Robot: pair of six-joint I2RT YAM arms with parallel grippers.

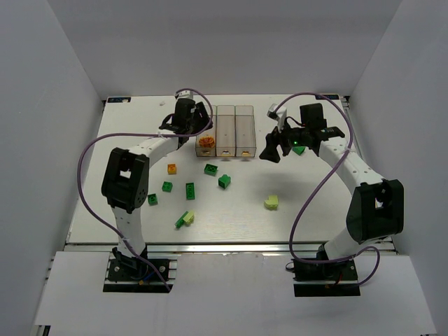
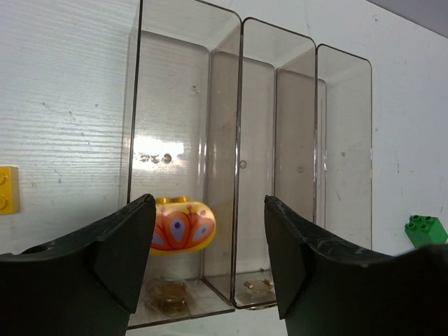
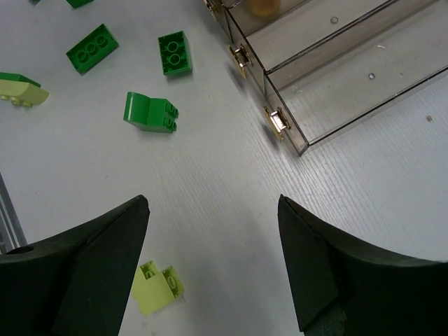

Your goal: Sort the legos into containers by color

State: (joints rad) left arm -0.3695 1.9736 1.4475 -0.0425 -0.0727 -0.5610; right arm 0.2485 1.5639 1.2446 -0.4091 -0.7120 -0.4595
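Where the table (image 1: 231, 224) comes closest to the arm bases, a pale yellow-green brick (image 1: 188, 217) lies touching a thin green piece (image 1: 180, 222); a second pale brick (image 1: 271, 202) lies well apart from them on the right side; a little farther, five green bricks (image 1: 190, 190) are scattered between the two arms, none touching another, and one small orange brick (image 1: 171, 168) lies just behind them on the left; all these legos are loose on the table, outside the containers (image 1: 235, 115). Farther on, the left gripper (image 2: 208, 210) hangs over the near end of the leftmost container, its jaws spread apart with nothing between them; below it, inside this container and near the front wall, lies an orange rounded piece (image 2: 183, 225) with a painted pattern; the right gripper (image 3: 212, 210) hangs over the table just to the right of the containers, its jaws spread wide and holding nothing; a lone green brick (image 2: 425, 229) lies on the table to the right of the row; the three clear containers stand joined side by side at the far middle of the table, their long sides running away from the arms.
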